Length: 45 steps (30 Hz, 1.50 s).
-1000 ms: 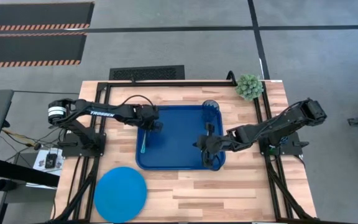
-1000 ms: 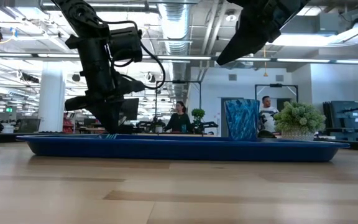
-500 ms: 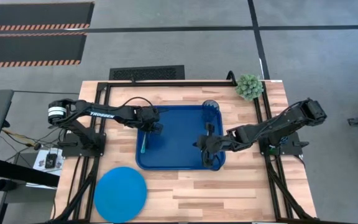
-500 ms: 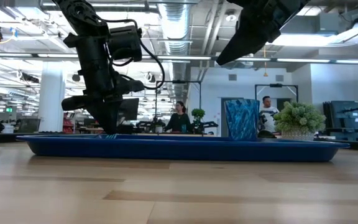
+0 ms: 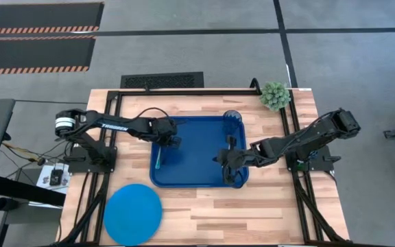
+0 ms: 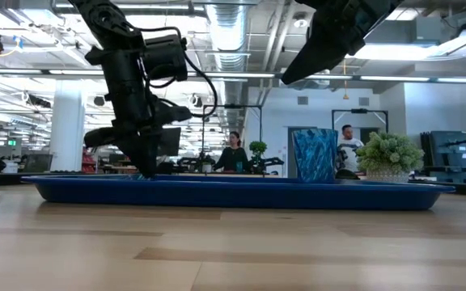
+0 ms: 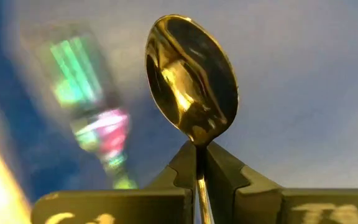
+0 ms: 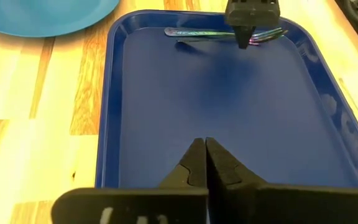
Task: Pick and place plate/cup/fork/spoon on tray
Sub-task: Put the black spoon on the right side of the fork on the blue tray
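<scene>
My left gripper (image 5: 172, 140) hangs over the left part of the dark-blue tray (image 5: 199, 147), pointing down, shut on the dark metallic spoon (image 7: 191, 78). It also shows in the low view (image 6: 146, 166), just above the tray's floor. The teal fork (image 5: 158, 158) lies flat on the tray beside it and also shows in the right wrist view (image 8: 219, 33). The dark-blue cup (image 5: 232, 121) stands upright in the tray's far right corner. The bright-blue plate (image 5: 133, 213) lies on the table near the left front. My right gripper (image 5: 226, 158) is shut and empty above the tray's right side. My left gripper pinches the spoon's thin handle (image 7: 199, 163) between its two fingers, just behind the bowl. The fingers point down from above and lie across the handle. The oval bowl (image 7: 191, 74) sticks out sideways from the fingertips.
A small green potted plant (image 5: 275, 95) stands at the table's far right corner. The tray's middle (image 8: 229, 112) is bare blue floor. People show in the room far behind the table in the low view.
My left gripper, still shut on the spoon, has shifted slightly over the tray's left part.
</scene>
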Tool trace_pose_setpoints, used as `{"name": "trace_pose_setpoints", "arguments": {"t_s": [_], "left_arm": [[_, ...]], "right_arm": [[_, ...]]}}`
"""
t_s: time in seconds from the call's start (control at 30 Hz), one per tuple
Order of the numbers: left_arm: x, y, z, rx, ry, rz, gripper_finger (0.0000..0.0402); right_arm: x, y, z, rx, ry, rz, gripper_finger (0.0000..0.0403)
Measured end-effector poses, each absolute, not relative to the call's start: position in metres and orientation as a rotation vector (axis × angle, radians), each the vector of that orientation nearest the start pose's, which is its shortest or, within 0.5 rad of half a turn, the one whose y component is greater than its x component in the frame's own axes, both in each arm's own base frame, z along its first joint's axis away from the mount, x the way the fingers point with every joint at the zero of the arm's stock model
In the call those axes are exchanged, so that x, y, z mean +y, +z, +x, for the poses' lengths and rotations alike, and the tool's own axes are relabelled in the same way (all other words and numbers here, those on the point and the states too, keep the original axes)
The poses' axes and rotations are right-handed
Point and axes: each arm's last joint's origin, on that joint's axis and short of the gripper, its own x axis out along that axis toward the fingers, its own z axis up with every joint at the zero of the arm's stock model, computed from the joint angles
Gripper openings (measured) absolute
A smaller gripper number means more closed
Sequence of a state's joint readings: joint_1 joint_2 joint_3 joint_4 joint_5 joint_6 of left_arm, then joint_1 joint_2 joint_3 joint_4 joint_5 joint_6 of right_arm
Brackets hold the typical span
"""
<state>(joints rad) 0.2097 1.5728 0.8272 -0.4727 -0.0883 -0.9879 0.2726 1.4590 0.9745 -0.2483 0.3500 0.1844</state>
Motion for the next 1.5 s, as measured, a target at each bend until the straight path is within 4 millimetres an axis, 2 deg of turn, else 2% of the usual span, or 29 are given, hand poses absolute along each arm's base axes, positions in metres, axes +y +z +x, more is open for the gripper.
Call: {"name": "trace_pose_setpoints", "arguments": {"t_s": [0.23,0.4,0.77,1.0,1.1,1.37,1.5], "left_arm": [[0.062,0.147,0.284,1.013,0.825,-0.888,0.0005],[0.063,0.145,0.285,1.032,0.838,-0.882,0.0008],[0.063,0.143,0.284,1.034,0.871,-0.874,0.0068],[0.063,0.143,0.284,1.059,0.829,-0.812,0.0079],[0.063,0.145,0.284,1.095,0.788,-0.739,0.0074],[0.066,0.170,0.290,1.187,0.799,-0.510,0.0062],[0.057,0.175,0.303,1.150,0.622,-0.412,0.0061]], "right_arm": [[0.073,0.241,0.297,0.685,-0.137,-0.049,0.0006],[0.073,0.241,0.297,0.686,-0.137,-0.049,0.0003],[0.073,0.241,0.297,0.686,-0.136,-0.048,0.0003],[0.073,0.241,0.297,0.686,-0.136,-0.048,0.0006],[0.073,0.241,0.297,0.686,-0.136,-0.048,0.0004],[0.073,0.241,0.297,0.686,-0.136,-0.049,0.0007],[0.073,0.241,0.297,0.686,-0.135,-0.049,0.0004]]}}
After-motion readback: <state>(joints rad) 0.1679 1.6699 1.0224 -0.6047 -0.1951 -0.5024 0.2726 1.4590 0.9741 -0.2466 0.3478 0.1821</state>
